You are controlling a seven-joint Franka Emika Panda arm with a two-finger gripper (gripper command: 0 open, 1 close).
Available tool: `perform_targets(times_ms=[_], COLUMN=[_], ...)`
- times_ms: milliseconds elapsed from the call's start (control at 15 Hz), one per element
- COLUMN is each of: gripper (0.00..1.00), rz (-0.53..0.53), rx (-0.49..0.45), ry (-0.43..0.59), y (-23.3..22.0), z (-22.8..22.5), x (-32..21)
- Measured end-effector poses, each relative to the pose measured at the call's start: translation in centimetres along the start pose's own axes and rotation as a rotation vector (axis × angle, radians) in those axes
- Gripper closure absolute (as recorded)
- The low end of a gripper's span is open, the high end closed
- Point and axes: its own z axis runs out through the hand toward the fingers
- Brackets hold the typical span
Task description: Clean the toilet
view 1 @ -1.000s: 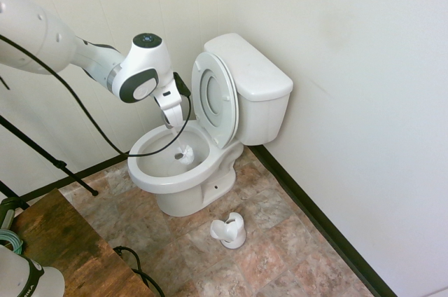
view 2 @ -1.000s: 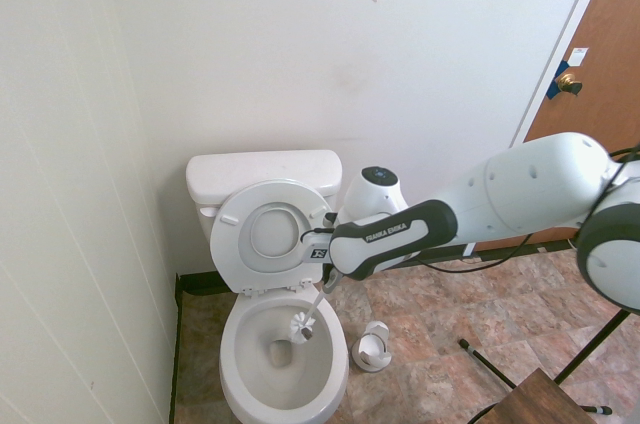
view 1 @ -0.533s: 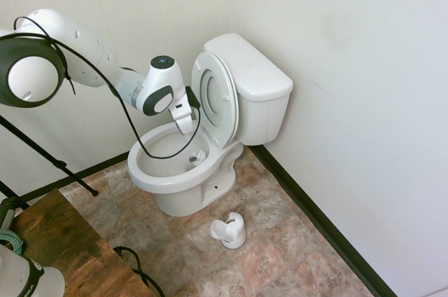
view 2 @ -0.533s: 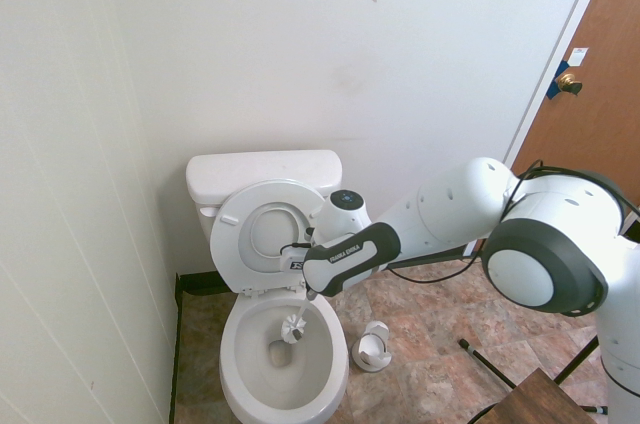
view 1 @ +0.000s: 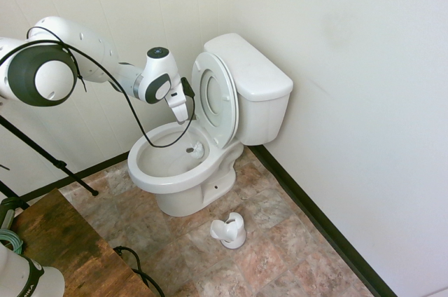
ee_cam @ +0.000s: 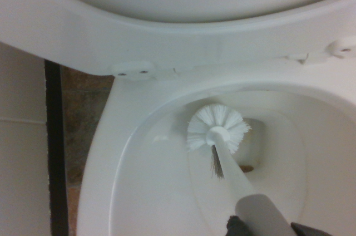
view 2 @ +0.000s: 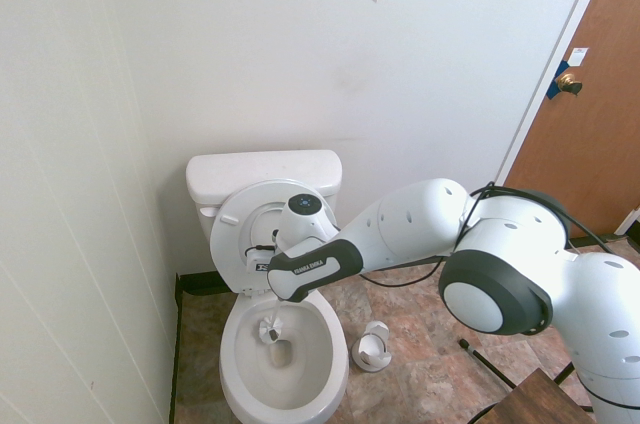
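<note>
Gripper (view 1: 183, 116) clamping white toilet brush (ee_cam: 218, 128) by handle, jaws narrow, pointing steeply down. Bristle head sitting inside bowl of toilet (view 1: 183, 164), low on wall nearest raised seat (view 1: 213, 97), just beside drain opening (ee_cam: 253, 148). Toilet standing in room corner; brush holder (view 1: 229, 230) on floor beside toilet's base.

Step, as judged: scrubbing bowl interior. Doing it well: keeping bristles pressing on ceramic, sweeping around bowl wall and under rim, holding handle clear of raised seat, avoiding levering handle against rim.
</note>
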Motion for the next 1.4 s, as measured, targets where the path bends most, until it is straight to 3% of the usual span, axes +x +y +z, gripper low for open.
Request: perform_targets(times_ms=[400, 800, 1400], gripper=[1.00, 1.00, 1.00], rz=[-0.025, -0.124, -0.143], rx=[-0.026, -0.103, -0.170], ry=[-0.022, -0.071, -0.108], y=[1.0, 8.3, 14.7], z=[0.8, 0.9, 0.9], x=[-2.3, -5.1, 1.7])
